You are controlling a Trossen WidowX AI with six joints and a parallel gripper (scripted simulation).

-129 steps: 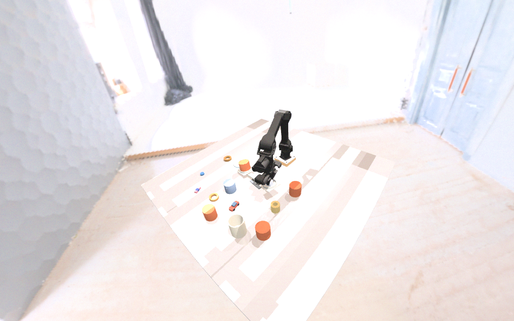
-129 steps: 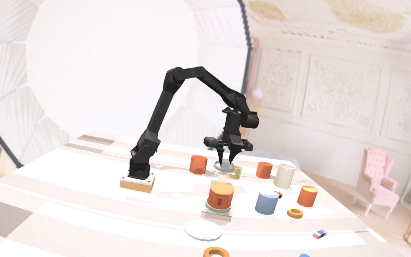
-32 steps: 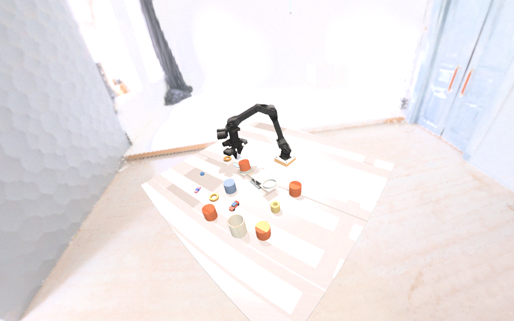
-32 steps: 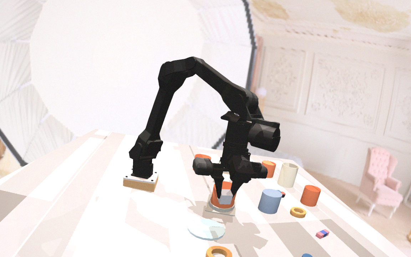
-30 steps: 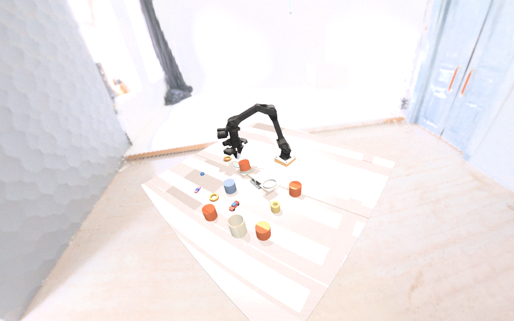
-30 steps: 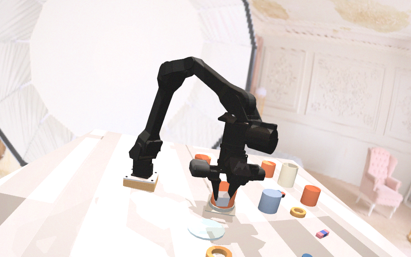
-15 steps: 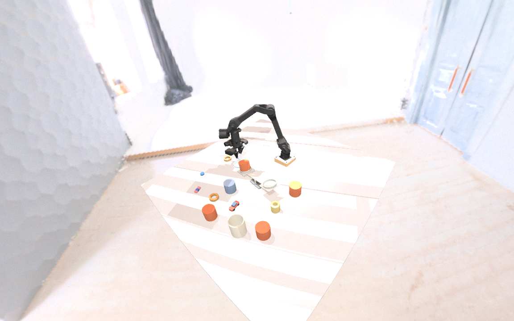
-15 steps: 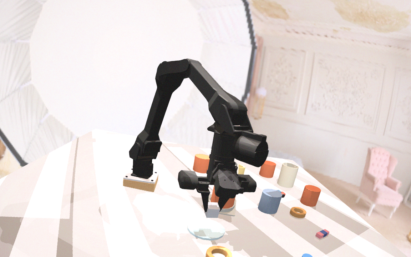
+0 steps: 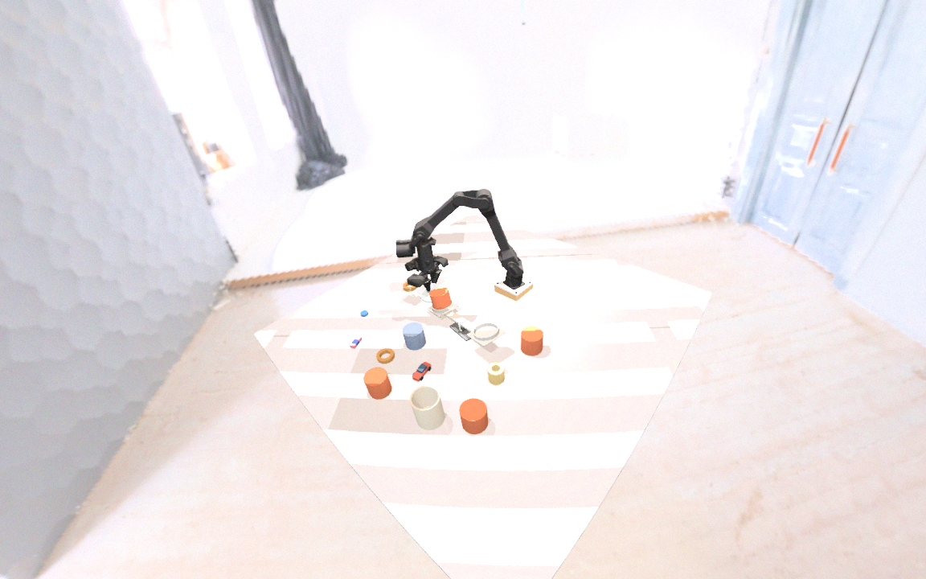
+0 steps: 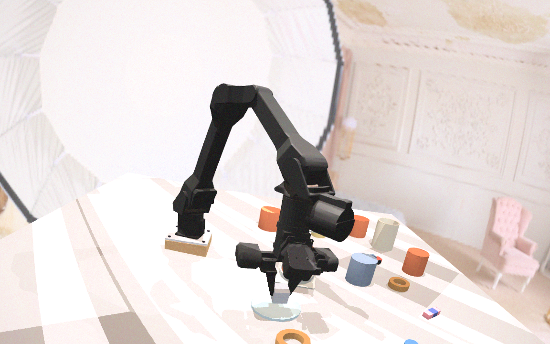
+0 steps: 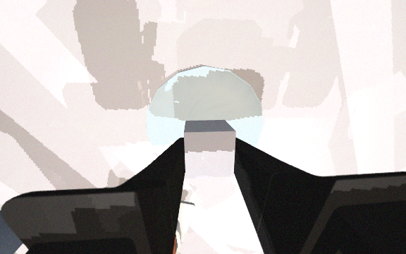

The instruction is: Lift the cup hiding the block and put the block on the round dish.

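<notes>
My gripper (image 9: 428,289) (image 10: 280,293) (image 11: 206,142) is shut on the pale grey block (image 10: 280,296) (image 11: 210,141). It holds the block low over the round pale-blue dish (image 10: 264,312) (image 11: 204,88). A small gap seems to show below the block; contact is not clear. One orange cup (image 9: 440,298) stands upright on the near-dish end of the balance (image 9: 460,330), close beside the gripper; in the exterior view the arm hides it. The balance's other end has an empty ring (image 9: 485,331). No cup shows above the dish.
Other orange cups (image 9: 378,383) (image 9: 473,416) (image 9: 531,341) stand on the table. A blue cup (image 9: 414,336) (image 10: 360,269), a beige cup (image 9: 427,408) (image 10: 385,234), a toy car (image 9: 421,371) and a yellow piece (image 9: 496,374) stand around. An orange ring (image 10: 292,337) lies near the dish.
</notes>
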